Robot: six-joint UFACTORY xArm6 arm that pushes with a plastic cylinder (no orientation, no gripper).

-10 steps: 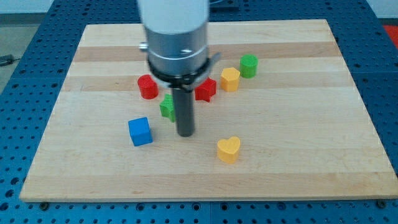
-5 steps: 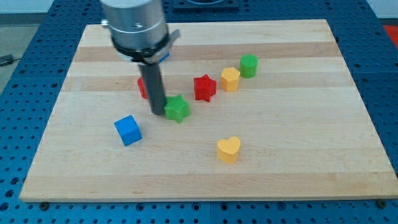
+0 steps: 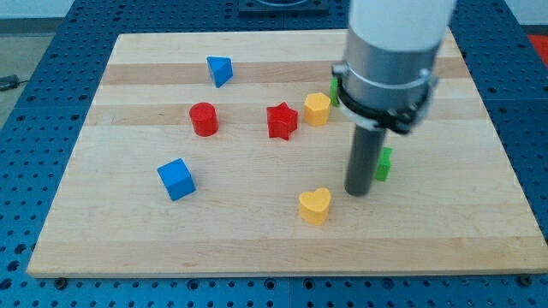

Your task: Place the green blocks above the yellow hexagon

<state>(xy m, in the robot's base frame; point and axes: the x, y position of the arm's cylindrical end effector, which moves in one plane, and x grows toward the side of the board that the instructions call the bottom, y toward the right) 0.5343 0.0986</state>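
Note:
The yellow hexagon (image 3: 317,109) sits right of the board's middle. A green block (image 3: 333,88) just above and to its right is almost wholly hidden behind my arm. Another green block (image 3: 384,164) shows only as a sliver at the rod's right side, below and right of the hexagon. My tip (image 3: 358,192) rests on the board, touching or nearly touching that green block's left side, and up and to the right of the yellow heart (image 3: 314,205).
A red star (image 3: 282,121) lies just left of the hexagon. A red cylinder (image 3: 204,119) is further left, a blue triangle (image 3: 219,69) near the view's top, a blue cube (image 3: 176,179) at lower left. The wooden board (image 3: 128,239) lies on a blue pegboard table.
The rod swept from the left of the green star to the board's right half. The green star went with it, from beside the red cylinder to below right of the hexagon.

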